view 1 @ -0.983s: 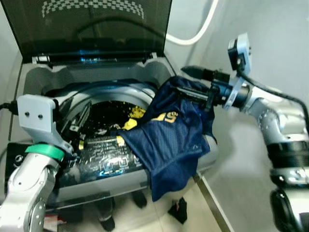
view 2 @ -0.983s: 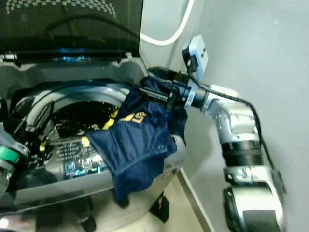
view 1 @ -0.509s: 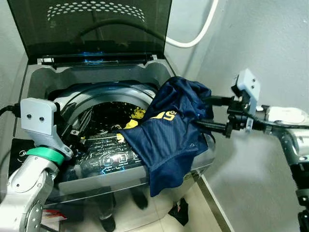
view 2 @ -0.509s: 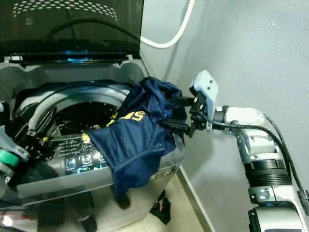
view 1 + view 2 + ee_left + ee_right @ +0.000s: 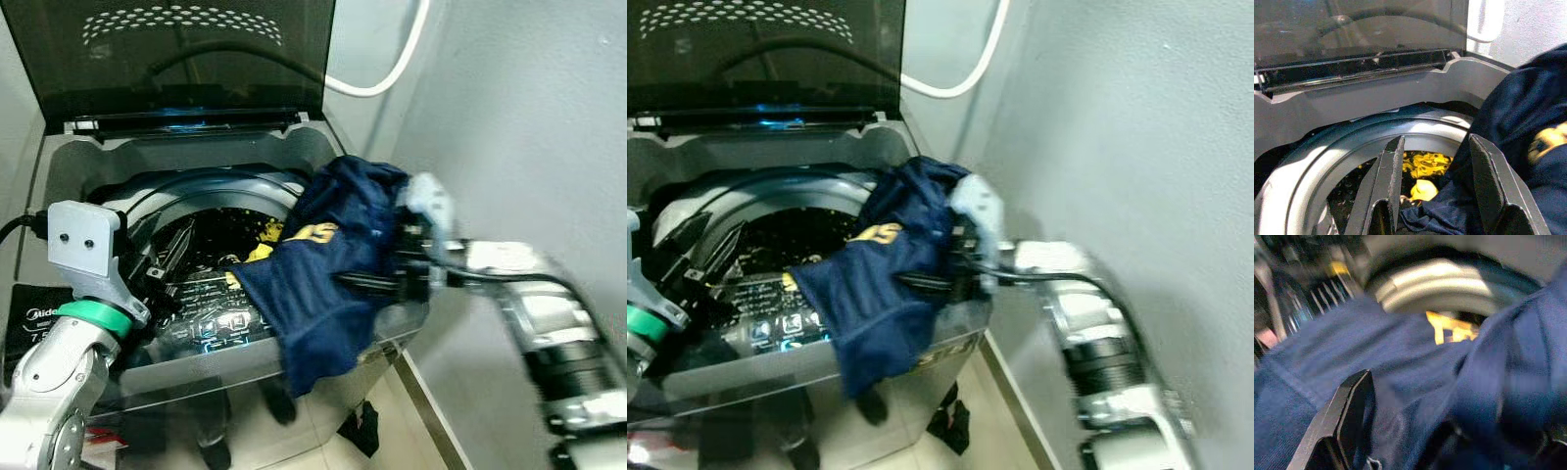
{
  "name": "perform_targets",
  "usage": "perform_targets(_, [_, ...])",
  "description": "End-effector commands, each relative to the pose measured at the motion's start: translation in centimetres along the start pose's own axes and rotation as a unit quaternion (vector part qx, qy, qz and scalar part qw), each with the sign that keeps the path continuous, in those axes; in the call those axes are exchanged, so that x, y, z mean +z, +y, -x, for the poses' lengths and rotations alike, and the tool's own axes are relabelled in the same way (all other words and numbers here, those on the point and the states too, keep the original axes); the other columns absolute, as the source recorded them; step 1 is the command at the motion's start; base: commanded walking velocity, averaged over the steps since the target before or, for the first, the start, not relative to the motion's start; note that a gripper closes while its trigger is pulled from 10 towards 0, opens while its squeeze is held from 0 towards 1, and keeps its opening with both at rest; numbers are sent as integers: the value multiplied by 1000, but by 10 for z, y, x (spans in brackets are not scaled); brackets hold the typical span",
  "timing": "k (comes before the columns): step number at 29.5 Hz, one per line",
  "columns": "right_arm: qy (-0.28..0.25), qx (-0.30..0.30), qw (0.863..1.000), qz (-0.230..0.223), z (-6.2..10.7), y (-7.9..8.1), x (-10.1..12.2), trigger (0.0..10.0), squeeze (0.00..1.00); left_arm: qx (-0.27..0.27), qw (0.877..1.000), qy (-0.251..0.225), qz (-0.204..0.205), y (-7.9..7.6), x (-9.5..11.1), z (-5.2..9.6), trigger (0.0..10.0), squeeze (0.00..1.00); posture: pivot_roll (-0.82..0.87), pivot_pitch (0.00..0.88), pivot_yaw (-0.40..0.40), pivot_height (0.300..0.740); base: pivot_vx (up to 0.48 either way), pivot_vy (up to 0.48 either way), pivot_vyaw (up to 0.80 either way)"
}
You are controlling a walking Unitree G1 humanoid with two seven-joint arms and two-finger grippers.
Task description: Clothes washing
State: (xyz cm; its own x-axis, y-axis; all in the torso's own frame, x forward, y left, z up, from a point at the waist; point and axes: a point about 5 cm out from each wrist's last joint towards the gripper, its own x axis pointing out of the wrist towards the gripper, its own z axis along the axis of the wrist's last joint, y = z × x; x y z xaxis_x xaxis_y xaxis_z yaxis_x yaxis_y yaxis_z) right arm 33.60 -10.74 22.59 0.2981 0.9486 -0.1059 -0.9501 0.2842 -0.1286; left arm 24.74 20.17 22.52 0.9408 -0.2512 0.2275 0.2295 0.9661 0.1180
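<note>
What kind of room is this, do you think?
Probably a laundry corner of a home: a top-loading washing machine with its lid raised, a navy jersey draped over its rim, a white hose on the wall.

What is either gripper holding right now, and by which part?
Left gripper is open over the washer drum, holding nothing. Right gripper presses into the navy jersey draped over the rim; motion blur hides whether it grips.

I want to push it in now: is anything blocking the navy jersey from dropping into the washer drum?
Nothing visible blocks it. The dark lid stands open, and the navy jersey with yellow print drapes over the drum's right rim, right claw against it.
</note>
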Motion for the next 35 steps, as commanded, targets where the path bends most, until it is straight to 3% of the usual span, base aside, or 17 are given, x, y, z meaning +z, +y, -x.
perform_targets(1, [-21, 3, 1000, 4, -4, 0, 11, 10000, 1000, -5, 1000, 2, 2, -1, 1, 2, 10000, 0, 200, 70, -35, 740, 0, 0, 0])
perform_targets(6, [-59, 10, 998, -1, -22, 1, 25, 10000, 1000, -4, 1000, 1, 2, -1, 1, 3, 10000, 0, 201, 70, -40, 740, 0, 0, 0])
perform_targets(7, [-107, -11, 994, 1, -46, -4, 48, 10000, 1000, -3, 1000, 1, 1, -1, 1, 3, 10000, 0, 199, 72, -43, 740, 0, 0, 0])
perform_targets(8, [-107, -11, 994, 1, -46, -4, 48, 10000, 1000, -3, 1000, 1, 1, -1, 1, 3, 10000, 0, 199, 72, -43, 740, 0, 0, 0])
perform_targets(9, [-159, -66, 985, -6, -67, -13, 74, 10000, 1000, -2, 1000, 1, 1, -1, 1, 3, 10000, 0, 199, 72, -43, 740, 0, 0, 0])
perform_targets(10, [-159, -66, 985, -6, -67, -13, 74, 10000, 1000, -2, 1000, 1, 1, -1, 1, 3, 10000, 0, 199, 72, -43, 740, 0, 0, 0])
perform_targets(11, [-231, -143, 962, -25, -78, -24, 106, 10000, 1000, -1, 1000, 0, 1, -2, 1, 3, 10000, 0, 203, 73, -45, 740, 0, 0, 0])
perform_targets(13, [-231, -143, 962, -25, -78, -24, 106, 10000, 1000, -1, 1000, 0, 1, -2, 1, 3, 10000, 0, 203, 73, -45, 740, 0, 0, 0])
perform_targets(14, [-371, -241, 891, -100, -68, -44, 156, 10000, 835, 2, 1000, -3, 0, -2, 2, 2, 10000, 0, 208, 72, -47, 740, 0, 0, 0])
perform_targets(15, [-404, -253, 871, -116, -59, -49, 168, 10000, 749, 3, 1000, -4, -1, -1, 3, 2, 10000, 0, 208, 72, -47, 740, 0, 0, 0])
perform_targets(16, [-416, -255, 864, -119, -53, -52, 174, 10000, 392, 4, 1000, -4, -1, -1, 3, 2, 10000, 0, 208, 72, -47, 740, 0, 0, 0])
perform_targets(17, [-416, -255, 864, -119, -53, -52, 174, 10000, 392, 4, 1000, -4, -1, -1, 3, 2, 10000, 0, 208, 72, -47, 740, 0, 0, 0])
perform_targets(18, [-416, -257, 865, -116, -49, -54, 174, 10000, 0, 5, 1000, -4, -2, -1, 3, 2, 10000, 0, 204, 66, -46, 740, 0, 0, 0])
perform_targets(28, [-340, -322, 880, -81, -10, -75, 128, 10000, 0, -4, 1000, -10, -3, -1, 4, -5, 10000, 0, 193, 49, -22, 740, 0, 0, 0])
perform_targets(29, [-323, -344, 879, -69, 6, -80, 113, 10000, 0, -10, 1000, -10, -5, -1, 4, -8, 10000, 0, 181, 37, -1, 740, 0, 0, 0])
perform_targets(31, [-320, -366, 871, -71, 18, -81, 102, 10000, 0, -12, 1000, -10, -4, -2, 3, -11, 10000, 0, 178, 33, 3, 740, 0, 0, 0])
perform_targets(35, [-323, -380, 863, -78, 24, -80, 94, 10000, 0, -12, 1000, -10, -4, -2, 3, -13, 10000, 0, 172, 26, 7, 740, 0, 0, 0])
